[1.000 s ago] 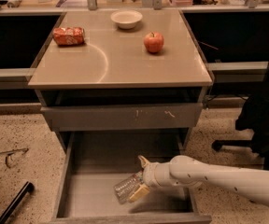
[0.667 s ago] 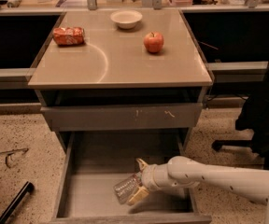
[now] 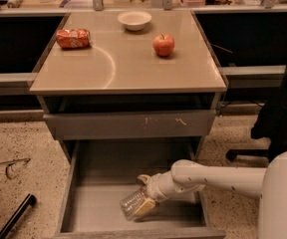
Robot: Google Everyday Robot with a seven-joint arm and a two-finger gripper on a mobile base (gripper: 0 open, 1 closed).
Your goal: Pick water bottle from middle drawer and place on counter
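The middle drawer [image 3: 98, 203] is pulled open below the cabinet, its grey floor showing. The water bottle [image 3: 131, 204] lies tilted inside it near the front, clear and ribbed. My gripper [image 3: 144, 195] reaches in from the right on a white arm and is closing on the water bottle, one pale finger [image 3: 144, 207] along its lower side and another above it. The counter [image 3: 128, 66] is the tan top above, marked with a pale arc.
On the counter stand a crushed orange-red can [image 3: 73, 38], a white bowl [image 3: 134, 20] and a red apple [image 3: 164, 45]. A shut grey drawer front [image 3: 131, 125] sits above the open drawer. A dark office chair [image 3: 278, 113] stands at right.
The gripper has shifted slightly left and down inside the drawer. Nothing on the counter has moved.
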